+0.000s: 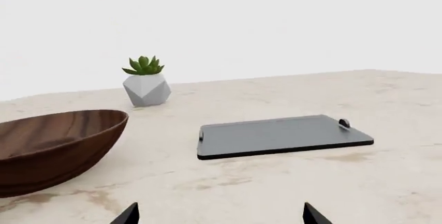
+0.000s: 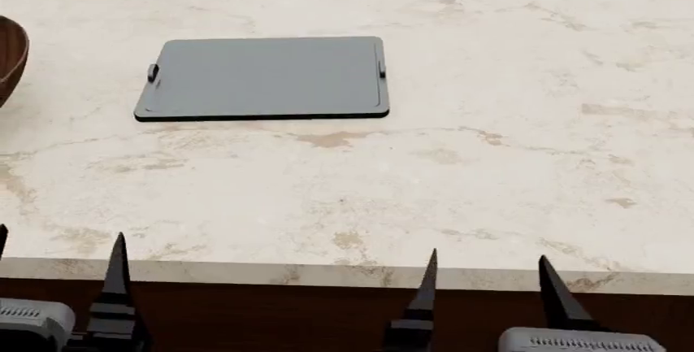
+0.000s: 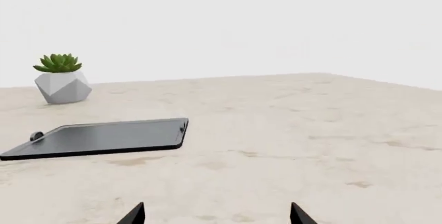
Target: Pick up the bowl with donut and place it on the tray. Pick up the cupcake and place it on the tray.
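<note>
Both grippers, left (image 2: 54,287) and right (image 2: 488,287), hover with fingers apart at the marble counter's (image 2: 456,165) near edge; bare stone separates them from the tray (image 2: 266,76), the bowl (image 1: 48,146) left, a potted succulent (image 1: 146,81) behind.

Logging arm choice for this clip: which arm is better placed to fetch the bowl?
Left, probably. The bowl sits at the table's far left, left of the tray, and shows at the left of the left wrist view; the right wrist view misses it. Both pincers are open, empty.
</note>
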